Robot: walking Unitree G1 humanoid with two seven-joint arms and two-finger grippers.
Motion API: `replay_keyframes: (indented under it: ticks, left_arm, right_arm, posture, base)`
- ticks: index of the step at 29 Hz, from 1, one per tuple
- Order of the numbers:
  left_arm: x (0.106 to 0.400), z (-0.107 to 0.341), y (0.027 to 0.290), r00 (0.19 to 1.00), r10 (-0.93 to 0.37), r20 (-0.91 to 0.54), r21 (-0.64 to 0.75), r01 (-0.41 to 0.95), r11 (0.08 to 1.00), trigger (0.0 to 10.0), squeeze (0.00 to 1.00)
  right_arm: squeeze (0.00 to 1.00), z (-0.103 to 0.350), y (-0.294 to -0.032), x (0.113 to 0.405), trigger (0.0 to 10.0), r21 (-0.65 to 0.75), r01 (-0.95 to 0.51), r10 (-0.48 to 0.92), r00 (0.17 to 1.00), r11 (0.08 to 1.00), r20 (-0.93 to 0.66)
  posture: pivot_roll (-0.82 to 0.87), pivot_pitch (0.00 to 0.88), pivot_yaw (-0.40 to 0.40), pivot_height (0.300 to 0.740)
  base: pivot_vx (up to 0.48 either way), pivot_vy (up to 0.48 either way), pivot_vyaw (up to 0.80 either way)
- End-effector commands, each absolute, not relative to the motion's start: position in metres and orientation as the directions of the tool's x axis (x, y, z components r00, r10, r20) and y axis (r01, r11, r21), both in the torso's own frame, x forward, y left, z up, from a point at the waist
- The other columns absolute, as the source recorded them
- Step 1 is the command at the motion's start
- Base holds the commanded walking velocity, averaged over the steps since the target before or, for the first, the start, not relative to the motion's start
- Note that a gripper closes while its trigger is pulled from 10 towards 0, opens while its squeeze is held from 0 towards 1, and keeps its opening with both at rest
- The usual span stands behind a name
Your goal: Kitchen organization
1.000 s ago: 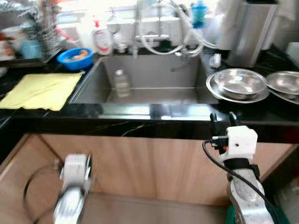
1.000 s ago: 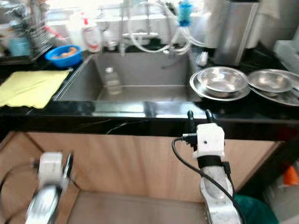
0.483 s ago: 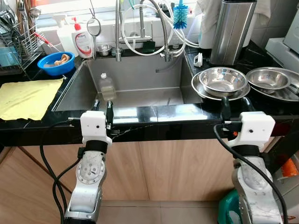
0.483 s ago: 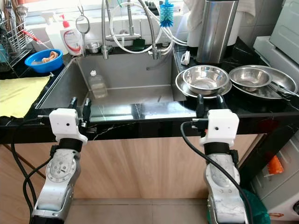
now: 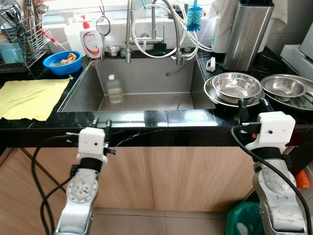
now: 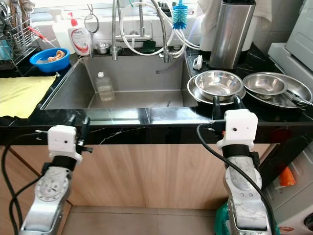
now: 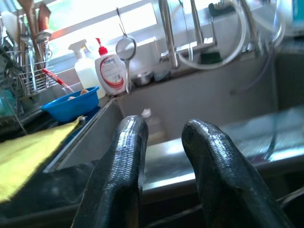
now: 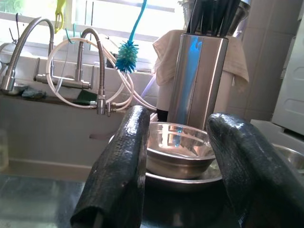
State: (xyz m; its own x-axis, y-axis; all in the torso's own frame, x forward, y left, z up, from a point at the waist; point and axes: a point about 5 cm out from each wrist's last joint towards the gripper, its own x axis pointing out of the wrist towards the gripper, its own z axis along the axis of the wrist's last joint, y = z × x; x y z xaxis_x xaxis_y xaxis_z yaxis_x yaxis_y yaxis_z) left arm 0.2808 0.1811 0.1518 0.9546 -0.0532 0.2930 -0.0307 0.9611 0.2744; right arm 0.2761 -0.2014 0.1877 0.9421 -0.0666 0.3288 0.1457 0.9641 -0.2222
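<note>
Fingers: right gripper (image 5: 251, 104) parted, holding nothing, at right centre of frame just before the stacked steel bowls (image 5: 237, 87). Left gripper (image 5: 100, 124) parted, empty, lower left, at the black counter edge (image 5: 161, 128).
Sink (image 5: 142, 88): upper centre; plastic bottle (image 5: 114, 89) inside.
Yellow cloth (image 5: 30, 97): left.
Step, judged: approach, nothing grasped yet.
Next move: right arm reaches forward over a bowl rim, then closes.
</note>
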Motion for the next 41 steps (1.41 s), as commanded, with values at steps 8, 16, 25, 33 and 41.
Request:
replay_keyframes:
  ticks: [8, 16, 25, 33, 41]
  left_arm:
    - [0.295, 0.162, 0.217, 0.953, 0.03, 0.3, 0.268, -0.115, 0.956, 10.0, 0.0]
    - [0.297, 0.155, 0.194, 0.958, -0.038, 0.284, 0.241, -0.033, 0.97, 10.0, 0.0]
    - [0.304, 0.164, 0.192, 0.952, -0.049, 0.302, 0.22, -0.019, 0.975, 10.0, 0.0]
    - [0.298, 0.164, 0.188, 0.949, -0.04, 0.312, 0.205, -0.027, 0.978, 10.0, 0.0]
    - [0.294, 0.164, 0.194, 0.95, -0.016, 0.311, 0.209, -0.052, 0.977, 10.0, 0.0]
  right_arm:
    - [0.0, 0.185, -0.187, 0.279, 10.0, -0.192, 0.118, -0.05, 0.943, 0.974, 0.328]
    - [0.0, 0.183, -0.178, 0.278, 10.0, -0.166, 0.097, -0.042, 0.949, 0.981, 0.312]
    - [0.0, 0.189, -0.177, 0.277, 10.0, -0.206, 0.126, -0.049, 0.937, 0.97, 0.346]
    - [0.0, 0.188, -0.163, 0.282, 10.0, -0.196, 0.074, -0.005, 0.943, 0.978, 0.333]
    - [0.0, 0.19, -0.168, 0.282, 10.0, -0.204, 0.102, -0.029, 0.942, 0.974, 0.335]
  posture:
    - [-0.15, 0.0, 0.079, 0.74]
    - [-0.19, 0.0, 0.117, 0.74]
    - [-0.17, 0.0, 0.106, 0.74]
    - [-0.15, 0.0, 0.094, 0.74]
    - [-0.15, 0.0, 0.091, 0.74]
  base:
    - [0.0, 0.0, 0.0]
    - [0.0, 0.0, 0.0]
    - [0.0, 0.0, -0.15]
    - [0.0, 0.0, 0.0]
    - [0.0, 0.0, 0.0]
